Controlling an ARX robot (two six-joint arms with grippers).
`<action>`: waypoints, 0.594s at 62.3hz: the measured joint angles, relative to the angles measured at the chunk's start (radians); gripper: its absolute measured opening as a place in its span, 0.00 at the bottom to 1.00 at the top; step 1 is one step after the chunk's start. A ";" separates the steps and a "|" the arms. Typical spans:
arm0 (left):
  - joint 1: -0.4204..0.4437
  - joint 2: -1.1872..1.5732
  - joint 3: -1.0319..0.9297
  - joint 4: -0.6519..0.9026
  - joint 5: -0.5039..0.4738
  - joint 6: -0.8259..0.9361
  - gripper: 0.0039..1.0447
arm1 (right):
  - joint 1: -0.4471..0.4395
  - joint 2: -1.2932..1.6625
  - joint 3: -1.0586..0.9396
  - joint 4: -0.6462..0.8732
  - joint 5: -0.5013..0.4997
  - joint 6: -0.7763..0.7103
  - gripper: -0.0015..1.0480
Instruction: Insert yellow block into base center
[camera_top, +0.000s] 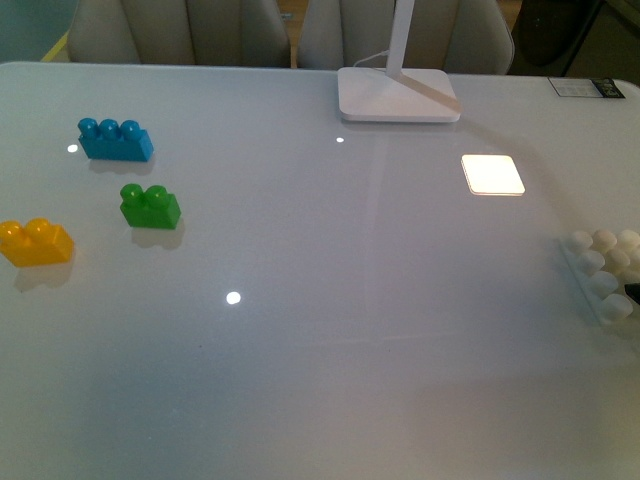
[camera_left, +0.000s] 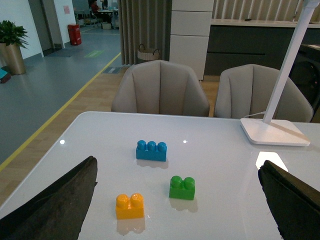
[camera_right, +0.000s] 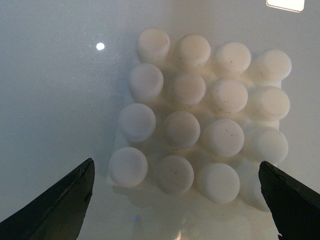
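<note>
The yellow block (camera_top: 36, 241) lies on the white table at the far left edge; in the left wrist view the yellow block (camera_left: 130, 205) sits between and ahead of the wide-open left gripper (camera_left: 182, 200), untouched. The base (camera_top: 604, 271), a white studded plate, rests at the table's right edge, partly cut off. In the right wrist view the base (camera_right: 205, 120) fills the middle, its 4x4 studs bare, with the right gripper (camera_right: 182, 200) open just above its near edge. Dark fingers (camera_right: 60, 207) stand apart on both sides, holding nothing.
A green two-stud brick (camera_top: 150, 205) and a blue three-stud brick (camera_top: 114, 138) lie near the yellow one. A white lamp foot (camera_top: 398, 95) stands at the table's back, with chairs (camera_left: 160, 90) behind. A bright light patch (camera_top: 492, 174) reflects on the tabletop.
</note>
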 joint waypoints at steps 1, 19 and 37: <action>0.000 0.000 0.000 0.000 0.000 0.000 0.93 | -0.001 0.003 0.003 0.001 0.000 0.001 0.92; 0.000 0.000 0.000 0.000 0.000 0.000 0.93 | -0.039 0.060 0.095 -0.001 -0.034 0.032 0.92; 0.000 0.000 0.000 0.000 0.000 0.000 0.93 | -0.085 0.126 0.187 -0.031 -0.063 0.065 0.92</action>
